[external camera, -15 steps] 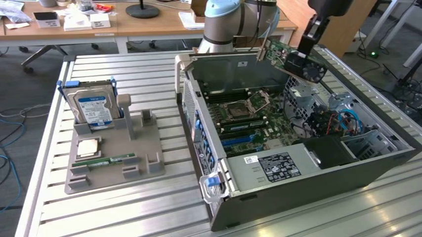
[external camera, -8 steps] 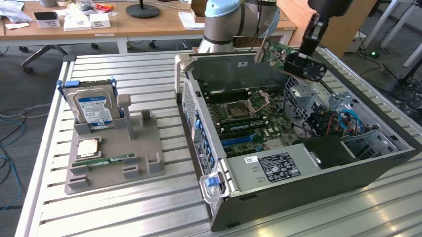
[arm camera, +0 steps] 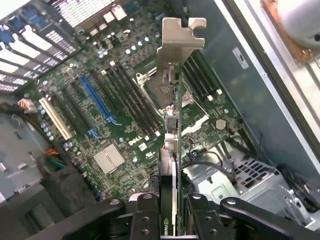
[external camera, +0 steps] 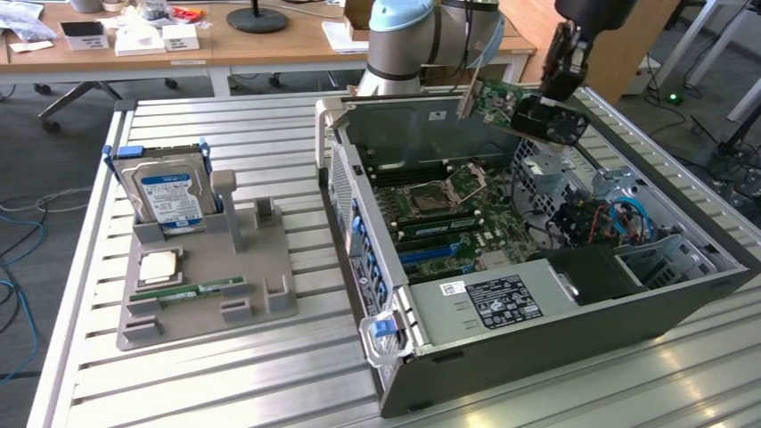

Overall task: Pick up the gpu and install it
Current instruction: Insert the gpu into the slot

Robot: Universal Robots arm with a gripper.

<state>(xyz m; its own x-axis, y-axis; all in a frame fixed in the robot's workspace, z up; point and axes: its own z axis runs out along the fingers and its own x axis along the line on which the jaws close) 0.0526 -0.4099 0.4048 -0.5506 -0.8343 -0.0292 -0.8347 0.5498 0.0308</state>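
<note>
gpu (external camera: 505, 102) | green board, pale metal bracket | tilted, aloft above motherboard (arm camera: 115, 125)

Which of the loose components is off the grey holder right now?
The gpu, held in the gripper above the open case; the hard drive, processor and memory stick sit on the holder.

"DELL" on mobo (arm camera: 125, 125), NVIDIA mark on gpu (arm camera: 170, 150)
</note>
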